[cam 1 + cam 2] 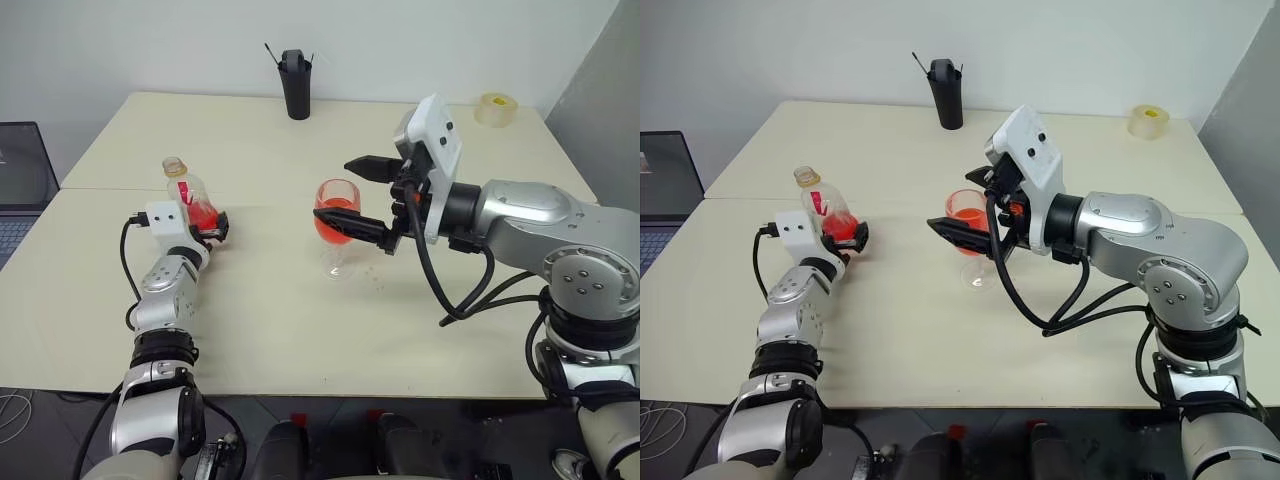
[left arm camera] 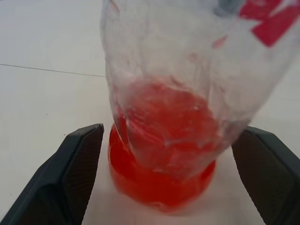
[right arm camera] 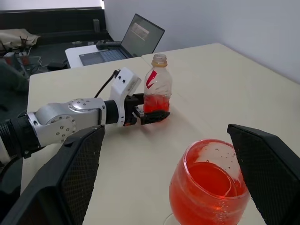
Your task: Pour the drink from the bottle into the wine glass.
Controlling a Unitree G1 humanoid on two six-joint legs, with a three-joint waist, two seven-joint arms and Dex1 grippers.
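Standing on a pale cream table (image 1: pixel 300 330), the wine glass (image 1: pixel 337 225) holds red drink (image 1: pixel 335 228) in its bowl, roughly at the table's middle; a seam crosses the tabletop behind the glass; a white wall backs the far edge, where a tall black cup (image 1: pixel 296 84) stands beyond the glass and a roll of tape (image 1: pixel 495 109) lies off to the glass's far right; an open laptop (image 1: pixel 22 170) sits on a lower surface past the table's left edge. The bottle (image 1: pixel 192 203) stands upright to the left of the glass, well apart from it, uncapped, with a little red left at the bottom.

From the left wrist, the left gripper (image 2: pixel 173 178) stands wide, its black fingers (image 2: pixel 75 173) flanking the bottle's base with gaps on both sides.

From the right wrist, the right gripper (image 3: pixel 173 178) is spread wide, hovering just over the glass, a finger on either side of the bowl without touching; the table's far side shows a dark cluttered floor area beyond the laptop.
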